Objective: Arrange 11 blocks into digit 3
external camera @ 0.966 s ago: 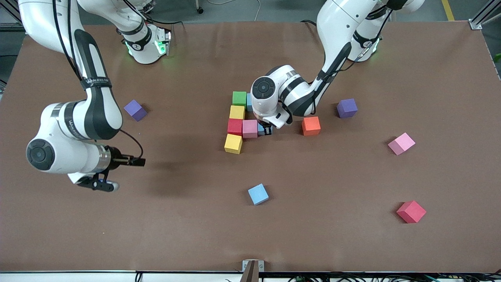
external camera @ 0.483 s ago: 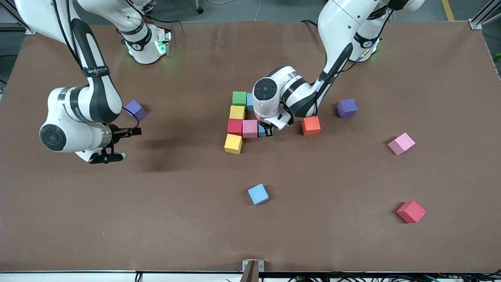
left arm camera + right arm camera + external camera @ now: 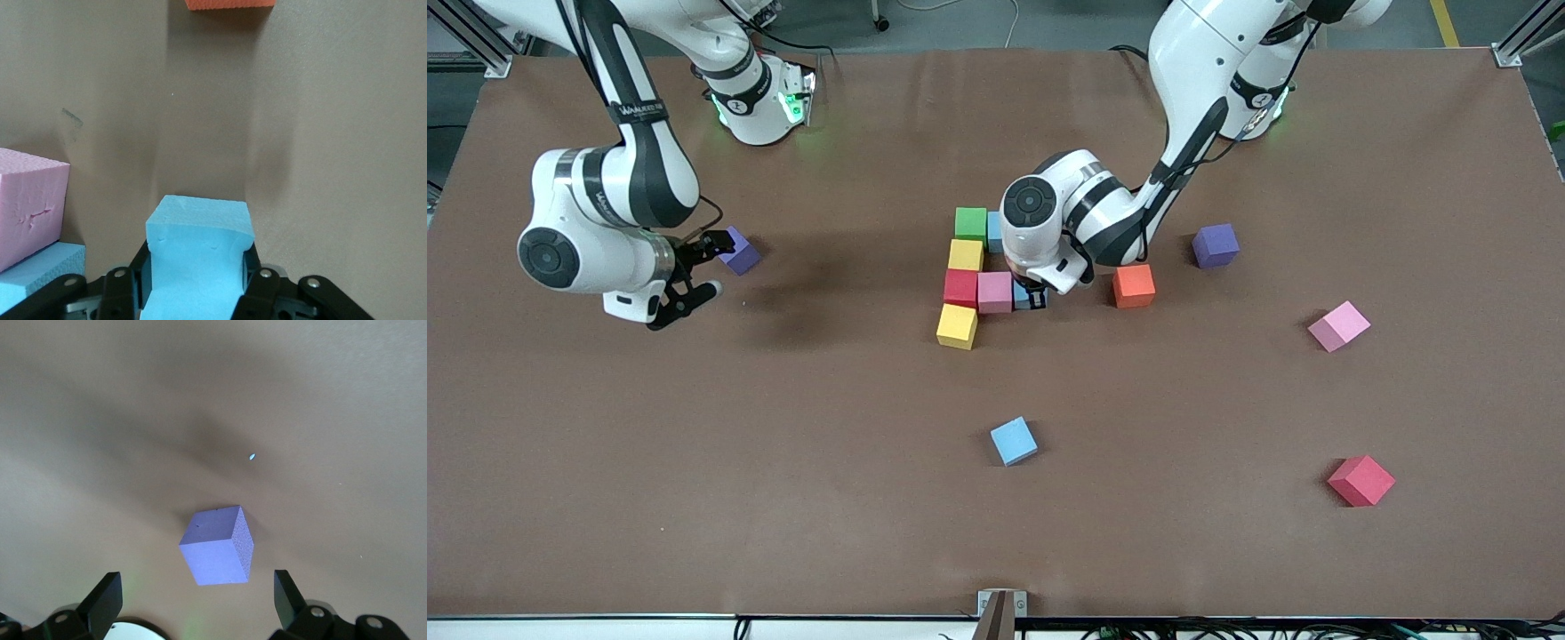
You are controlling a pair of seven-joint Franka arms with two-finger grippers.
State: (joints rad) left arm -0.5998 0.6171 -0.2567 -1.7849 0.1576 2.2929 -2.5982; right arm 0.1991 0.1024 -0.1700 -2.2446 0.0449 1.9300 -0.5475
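A cluster of blocks lies mid-table: green (image 3: 970, 223), a partly hidden blue one (image 3: 992, 231), yellow (image 3: 965, 255), red (image 3: 960, 287), pink (image 3: 994, 292) and a second yellow (image 3: 957, 326). My left gripper (image 3: 1032, 298) is low beside the pink block, shut on a blue block (image 3: 197, 247). The left wrist view also shows the pink block (image 3: 30, 200) close beside the held one. My right gripper (image 3: 704, 267) hangs open over the table next to a lone purple block (image 3: 735, 250). In the right wrist view that purple block (image 3: 217, 555) sits just ahead of the open right gripper (image 3: 197, 600).
Loose blocks lie about: orange (image 3: 1133, 285) and purple (image 3: 1215, 244) toward the left arm's end, pink (image 3: 1338, 325) and red (image 3: 1360, 480) farther out that way, blue (image 3: 1014, 441) nearer the camera. The orange block's edge (image 3: 230, 3) shows in the left wrist view.
My right arm has swung away from the camera and now has its open gripper beside the purple block. The left gripper has hardly moved, still shut on the blue block.
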